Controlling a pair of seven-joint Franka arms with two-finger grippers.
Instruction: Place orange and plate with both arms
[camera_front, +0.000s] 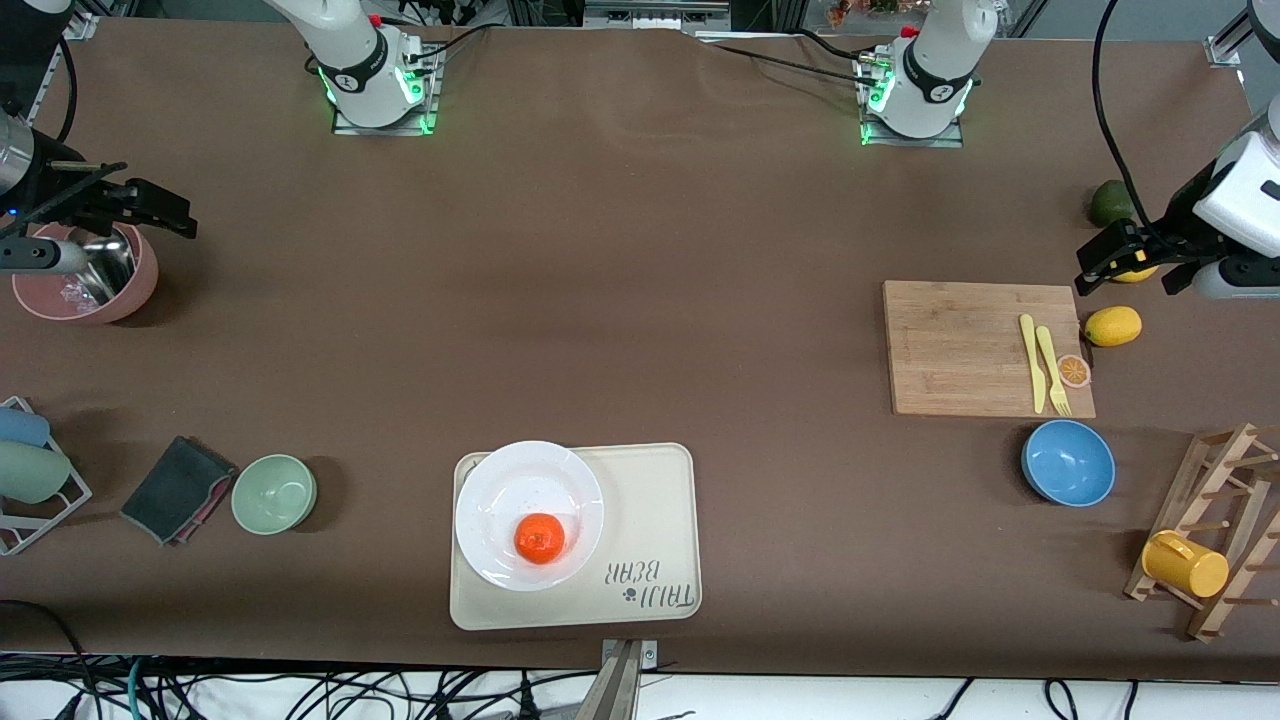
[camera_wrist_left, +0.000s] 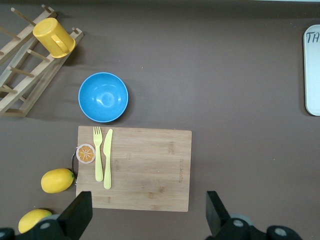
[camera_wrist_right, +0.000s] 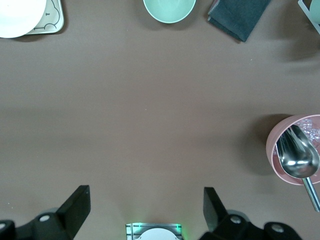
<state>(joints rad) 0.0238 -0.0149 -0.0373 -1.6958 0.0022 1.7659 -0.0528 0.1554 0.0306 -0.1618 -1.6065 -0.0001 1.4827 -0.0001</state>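
1. A brown table (camera_front: 620, 300) fills the front view. Both arm bases stand along its farthest edge with green lights at their feet, and dark cables hang below its nearest edge.
2. A cream bear-print tray (camera_front: 655, 540) lies near the nearest edge, about midway along the table. The white plate (camera_front: 529, 515) rests on the tray's end toward the right arm, and the orange (camera_front: 540, 538) sits in the plate, toward the plate's nearer rim.
3. Toward the right arm's end, a pale green bowl (camera_front: 274, 493) stands empty beside a folded dark grey cloth (camera_front: 178, 489). A pink bowl (camera_front: 95, 280) farther from the camera holds a metal scoop (camera_wrist_right: 298, 160).
4. Toward the left arm's end, a wooden cutting board (camera_front: 970, 347) carries a yellow plastic knife (camera_front: 1031, 362) and fork (camera_front: 1052, 370), with a flat orange-slice piece (camera_front: 1074, 371) at its edge. A lemon (camera_front: 1113, 326) lies just beside the board, and a dark green fruit (camera_front: 1110, 204) lies farther off.
5. An empty blue bowl (camera_front: 1068, 462) stands nearer the camera than the board. A yellow mug (camera_front: 1184, 564) hangs on a wooden rack (camera_front: 1225, 520).
6. The left gripper (camera_front: 1100, 262) hangs over the table beside the board, jaws wide apart and holding nothing.
7. The right gripper (camera_front: 165, 212) hangs beside the pink bowl, jaws spread and empty.
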